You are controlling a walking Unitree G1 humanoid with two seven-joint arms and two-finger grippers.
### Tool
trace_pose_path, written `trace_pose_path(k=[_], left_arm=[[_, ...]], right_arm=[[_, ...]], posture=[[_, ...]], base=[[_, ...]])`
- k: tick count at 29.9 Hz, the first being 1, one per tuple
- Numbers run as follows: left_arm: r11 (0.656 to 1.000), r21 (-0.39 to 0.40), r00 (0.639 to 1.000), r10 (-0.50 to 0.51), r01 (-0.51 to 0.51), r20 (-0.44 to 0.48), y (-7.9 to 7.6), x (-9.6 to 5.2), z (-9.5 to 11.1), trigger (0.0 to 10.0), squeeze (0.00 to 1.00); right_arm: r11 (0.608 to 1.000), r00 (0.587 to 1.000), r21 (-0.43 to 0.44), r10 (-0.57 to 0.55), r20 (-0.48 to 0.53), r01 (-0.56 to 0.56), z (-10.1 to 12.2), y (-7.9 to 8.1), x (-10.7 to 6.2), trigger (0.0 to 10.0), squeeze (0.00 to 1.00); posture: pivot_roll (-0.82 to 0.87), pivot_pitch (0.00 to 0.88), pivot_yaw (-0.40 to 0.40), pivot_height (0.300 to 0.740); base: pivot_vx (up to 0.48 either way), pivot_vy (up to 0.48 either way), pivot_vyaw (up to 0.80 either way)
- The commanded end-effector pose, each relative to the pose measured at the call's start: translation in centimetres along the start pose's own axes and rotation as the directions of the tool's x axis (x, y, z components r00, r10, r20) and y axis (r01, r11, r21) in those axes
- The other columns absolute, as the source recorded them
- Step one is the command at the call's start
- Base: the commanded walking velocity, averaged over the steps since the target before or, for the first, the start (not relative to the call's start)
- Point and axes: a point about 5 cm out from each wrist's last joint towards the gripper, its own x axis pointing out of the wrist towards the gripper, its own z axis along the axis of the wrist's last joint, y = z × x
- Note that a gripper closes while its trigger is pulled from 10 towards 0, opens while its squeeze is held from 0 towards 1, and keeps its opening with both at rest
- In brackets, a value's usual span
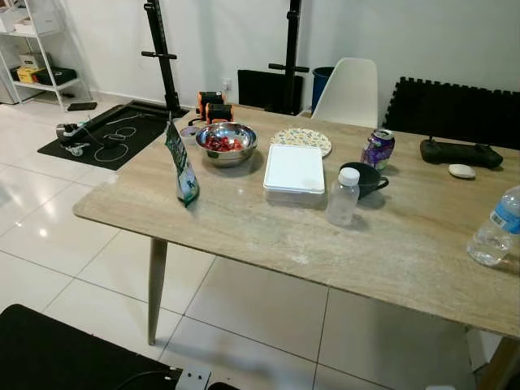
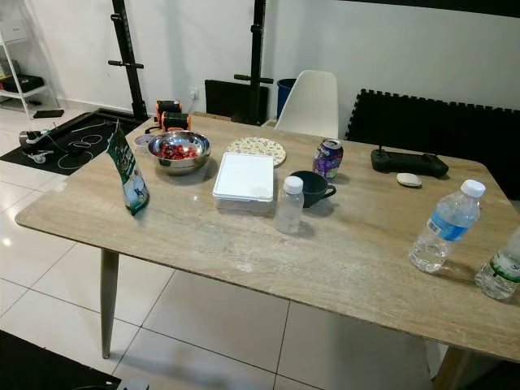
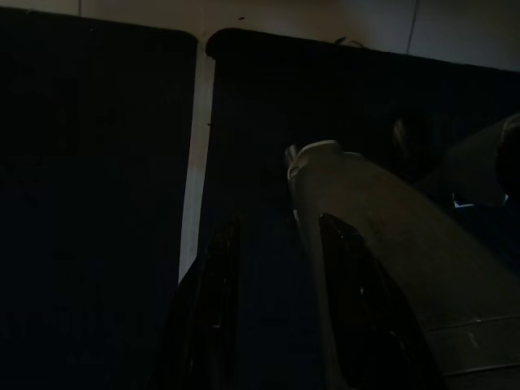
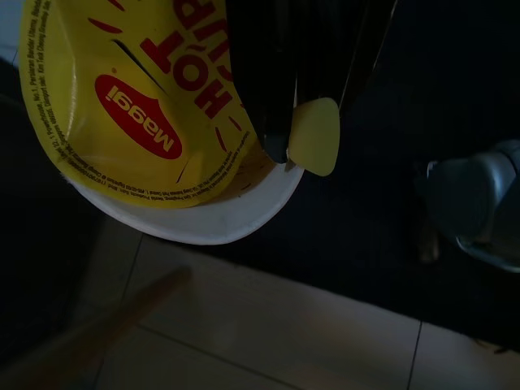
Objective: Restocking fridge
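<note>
1. Right gripper [image 4: 313, 122]: jaws are closed on the rim of a yellow-lidded noodle cup [image 4: 154, 122], held above tiled floor [image 4: 268, 333].
2. Left gripper [image 3: 276, 309]: hung in shade; jaws are parted, nothing held.
3. Counter [image 2: 244, 244]: a white box [image 2: 244, 177] is seen at centre, a steel bowl [image 2: 179, 151] at 10 o'clock.

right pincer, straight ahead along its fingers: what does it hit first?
The right pincer is shut on a yellow noodle cup, so the cup leads. Past it lies pale tiled floor, probably first contact, though depth is unclear. A slanted brown bar lies off to one side.
</note>
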Motion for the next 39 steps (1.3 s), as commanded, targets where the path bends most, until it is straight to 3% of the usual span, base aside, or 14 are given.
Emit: trace_pose_path(k=[1,9,24,39], left_arm=[[1.000,-0.014,0.999,0.001,-0.002,-0.050,-0.3,-0.1,-1.2,10.0,0.00],[1.000,-0.028,0.999,-0.003,0.001,-0.041,-0.6,0.1,-0.7,10.0,0.00],[0.999,-0.041,0.999,0.002,-0.004,-0.054,-0.8,0.0,-1.1,10.0,0.00],[1.000,-0.010,0.998,0.013,-0.013,-0.065,0.0,-0.2,-1.6,10.0,0.00]], right_arm=[[1.000,1.000,0.008,-0.011,-0.004,0.011,-0.2,0.0,0.0,10.0,0.00],[0.999,1.000,0.027,-0.022,0.019,0.022,0.7,-0.3,0.1,10.0,0.00],[1.000,1.000,0.008,-0.019,-0.006,0.019,0.3,-0.5,0.0,10.0,0.00],[1.000,1.000,0.018,0.018,-0.011,-0.018,0.2,1.2,0.1,10.0,0.00]], posture=[[-0.06,0.000,-0.041,0.740],[-0.06,0.000,-0.049,0.740],[-0.06,0.000,-0.053,0.740],[-0.05,0.000,-0.028,0.740]], base=[[0.000,0.000,0.00],[0.000,0.000,0.00],[0.000,0.000,-0.80],[0.000,0.000,-0.80]])
